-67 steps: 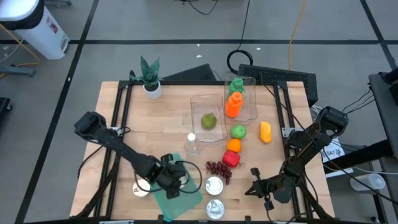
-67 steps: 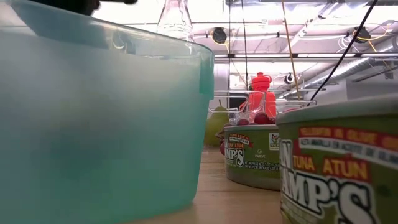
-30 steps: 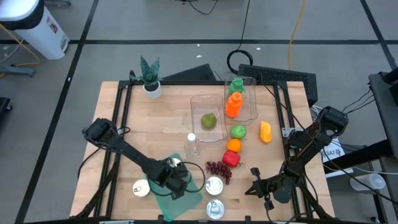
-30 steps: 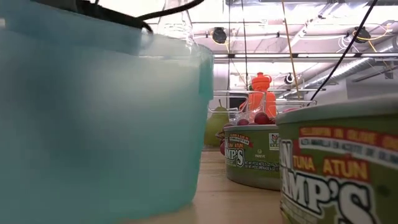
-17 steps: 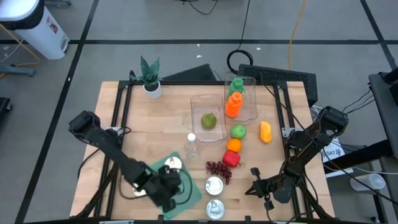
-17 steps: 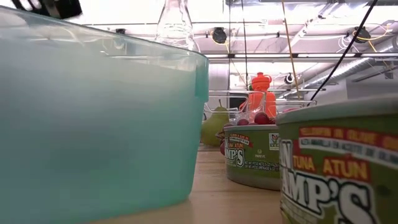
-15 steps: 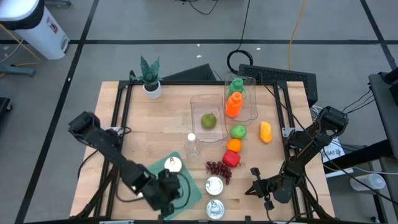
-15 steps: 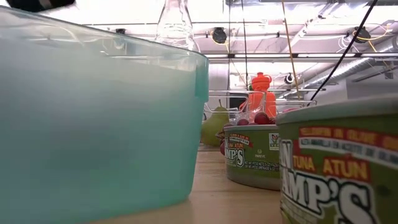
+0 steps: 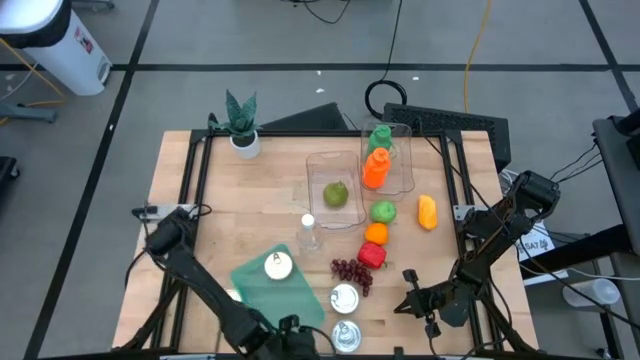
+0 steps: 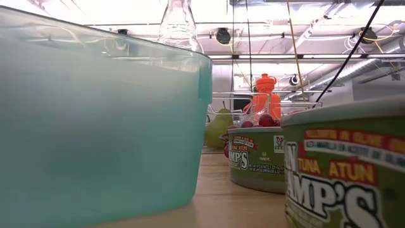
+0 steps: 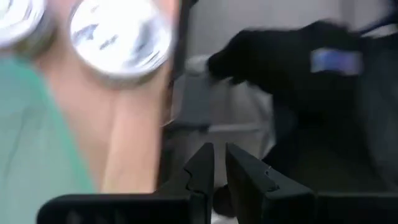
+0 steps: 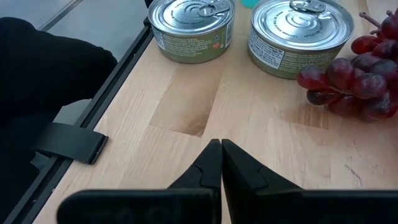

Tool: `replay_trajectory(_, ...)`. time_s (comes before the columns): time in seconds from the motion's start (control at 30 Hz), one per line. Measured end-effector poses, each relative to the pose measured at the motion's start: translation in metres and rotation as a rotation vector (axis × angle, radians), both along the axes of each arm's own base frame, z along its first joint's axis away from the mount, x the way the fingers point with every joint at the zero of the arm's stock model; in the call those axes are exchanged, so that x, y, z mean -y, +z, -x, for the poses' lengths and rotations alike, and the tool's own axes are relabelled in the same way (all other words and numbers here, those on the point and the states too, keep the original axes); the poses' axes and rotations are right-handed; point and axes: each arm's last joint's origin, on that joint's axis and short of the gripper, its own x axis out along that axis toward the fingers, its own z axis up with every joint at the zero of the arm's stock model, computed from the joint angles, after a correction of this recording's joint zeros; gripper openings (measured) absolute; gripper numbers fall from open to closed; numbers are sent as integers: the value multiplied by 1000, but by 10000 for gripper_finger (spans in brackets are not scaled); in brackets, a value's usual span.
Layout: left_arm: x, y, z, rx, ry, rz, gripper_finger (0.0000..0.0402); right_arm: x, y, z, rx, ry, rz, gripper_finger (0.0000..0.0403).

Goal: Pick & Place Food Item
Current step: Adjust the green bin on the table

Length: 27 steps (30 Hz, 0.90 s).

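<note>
Both pairs of fingers are empty. The left gripper (image 11: 214, 163) has its fingertips slightly apart, holding no item, and sits past the table's front edge, near the bottom of the high view (image 9: 290, 335). Beyond its fingers, blurred, show two tin lids and the teal container's edge. The right gripper (image 12: 221, 155) is pinched shut and likewise empty, resting low over the bare wooden table (image 9: 250, 195) at the front right corner (image 9: 410, 282).

Just ahead of the right fingers stand two tuna cans (image 12: 193, 28) (image 12: 300, 31), upright, side by side, with a bunch of red grapes (image 12: 351, 84) touching the table beside the second can.

A third can (image 9: 277, 264) lies inside the teal container (image 9: 275, 290), near its far end. The low view is filled by that container's wall (image 10: 101, 126) and the two cans' labels (image 10: 256, 161).

Farther back: a red pepper (image 9: 372, 256), an orange (image 9: 376, 233), a green apple (image 9: 383, 212), a yellow fruit (image 9: 427, 212), a pear (image 9: 335, 194) in a clear bin, a small clear bottle (image 9: 308, 230), and a potted plant (image 9: 241, 122).
</note>
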Motion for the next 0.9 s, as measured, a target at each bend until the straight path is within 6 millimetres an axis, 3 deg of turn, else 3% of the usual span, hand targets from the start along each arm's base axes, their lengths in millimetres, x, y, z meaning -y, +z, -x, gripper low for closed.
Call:
replay_trajectory(0.2, -7, -27, -3, -176, 140, -41, 49, 0, 0, 0, -1, -1, -2, 0)
replay_trajectory(0.53, -15, -33, 8, -355, 237, -62, 49, 0, 0, 0, -1, -1, -2, 0)
replay_trajectory(0.9, -21, -37, 17, -434, 314, -124, 49, 0, 0, 0, -5, -9, -15, 0)
